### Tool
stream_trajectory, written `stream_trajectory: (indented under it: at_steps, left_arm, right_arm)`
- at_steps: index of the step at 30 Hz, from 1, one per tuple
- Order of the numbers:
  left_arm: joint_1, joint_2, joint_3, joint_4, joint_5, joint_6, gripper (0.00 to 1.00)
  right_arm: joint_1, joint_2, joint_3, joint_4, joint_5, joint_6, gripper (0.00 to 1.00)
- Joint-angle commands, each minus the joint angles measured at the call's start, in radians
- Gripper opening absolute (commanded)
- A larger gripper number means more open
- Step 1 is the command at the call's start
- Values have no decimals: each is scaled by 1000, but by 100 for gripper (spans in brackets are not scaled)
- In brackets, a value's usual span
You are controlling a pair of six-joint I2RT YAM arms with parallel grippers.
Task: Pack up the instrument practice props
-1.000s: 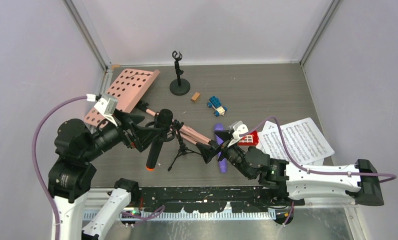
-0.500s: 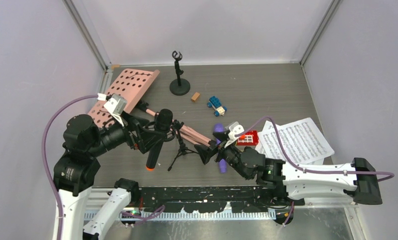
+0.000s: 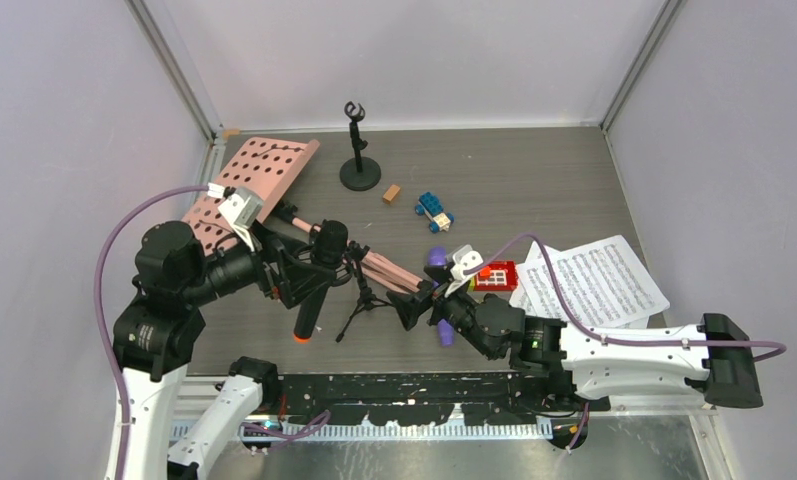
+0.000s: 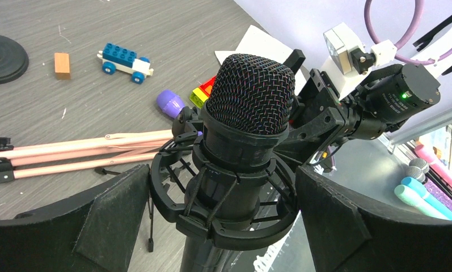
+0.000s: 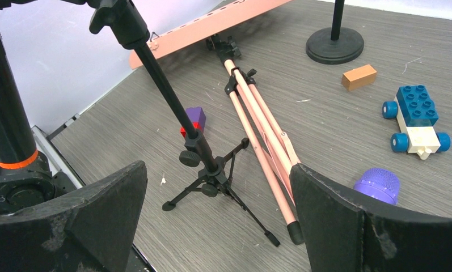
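Note:
The black orange-tipped microphone (image 3: 314, 285) sits tilted in a shock mount (image 4: 229, 218) on a small black tripod support (image 3: 359, 298). My left gripper (image 3: 309, 272) is open, its fingers (image 4: 115, 224) flanking the mount ring, very close on both sides. My right gripper (image 3: 414, 305) is open and empty, well above the table, facing the tripod (image 5: 212, 175). The pink holder board (image 3: 254, 178) lies flat, its folded legs (image 3: 379, 263) running toward my right gripper. The purple-headed microphone (image 3: 437, 258) lies partly under the right wrist. A round-base mic support (image 3: 359, 168) stands at the back. Note sheets (image 3: 599, 280) lie at the right.
A blue toy car (image 3: 434, 210) and an orange brick (image 3: 391, 193) lie mid-table. A red brick (image 3: 496, 275) sits by the sheets. A purple-and-red brick (image 5: 194, 120) lies behind the tripod. Walls close in on the left, back and right.
My left gripper has barely moved, and its fingers still flank the microphone's mount. My right gripper has barely moved. The microphone has barely moved.

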Motion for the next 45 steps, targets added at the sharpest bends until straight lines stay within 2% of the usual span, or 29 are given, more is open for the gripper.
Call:
stream_trajectory:
  at_steps: [1, 7, 9, 14, 16, 20, 26, 30, 45]
  left_arm:
    - [2, 24, -7, -2, 53, 7, 100]
    - [2, 21, -22, 18, 53, -4, 99]
    - [2, 23, -21, 18, 51, -2, 93]
    - [2, 30, -24, 18, 49, -4, 69]
    - [2, 31, -25, 18, 49, -6, 64]
    - [2, 31, -28, 18, 41, -6, 64]
    - [2, 31, -29, 18, 32, -3, 63]
    - [2, 34, -28, 18, 33, -3, 64]
    - [2, 31, -24, 17, 37, -1, 65]
  right_arm:
    - [3, 5, 19, 42, 8, 15, 100]
    - [3, -1, 75, 2, 20, -14, 100]
    - [3, -5, 118, -42, 32, -44, 100]
    - [3, -13, 243, -82, 55, -128, 100]
    - [2, -5, 297, -102, 63, -122, 100]
    - [2, 22, 393, -136, 51, -53, 100]
    - [2, 79, 454, -92, -176, 41, 100]
    - [3, 124, 493, -60, -258, 80, 100]
    - [2, 247, 553, 90, -156, 181, 100]
